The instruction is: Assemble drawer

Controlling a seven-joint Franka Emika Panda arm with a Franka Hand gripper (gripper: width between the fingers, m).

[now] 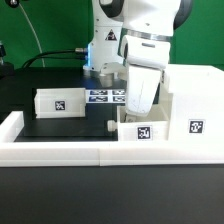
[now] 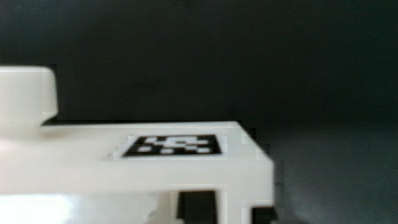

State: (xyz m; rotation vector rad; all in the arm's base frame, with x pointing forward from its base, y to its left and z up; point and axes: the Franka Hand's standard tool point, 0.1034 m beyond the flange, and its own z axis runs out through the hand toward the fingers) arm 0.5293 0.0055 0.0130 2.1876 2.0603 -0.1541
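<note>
Toward the worktop's near edge, on the exterior view's right, the large shell (image 1: 185, 105) of the drawer stands against the low white border blocks (image 1: 100, 150). One small tray (image 1: 145, 130) sits just left of it, tag facing the camera. A second tray (image 1: 60, 102) rests apart, nearer the left edge on the black mat (image 1: 70, 125). The marker board (image 1: 108, 97) lies toward the far edge, behind the arm.

The gripper (image 1: 142, 100) hangs down over the tray beside the shell; it is clenched, most likely on something. The wrist view shows a tagged white face (image 2: 178, 145) and a rounded white post (image 2: 27, 95), blurred.

The parts look like rigid, hollow moulded plastic: probably light, stiff, and smooth enough to slip under a loose pinch. A tray's thin side walls seem the surest hold; the knob is small.

The mat looks flat and matte. Room is tight between shell, tray and border blocks.
</note>
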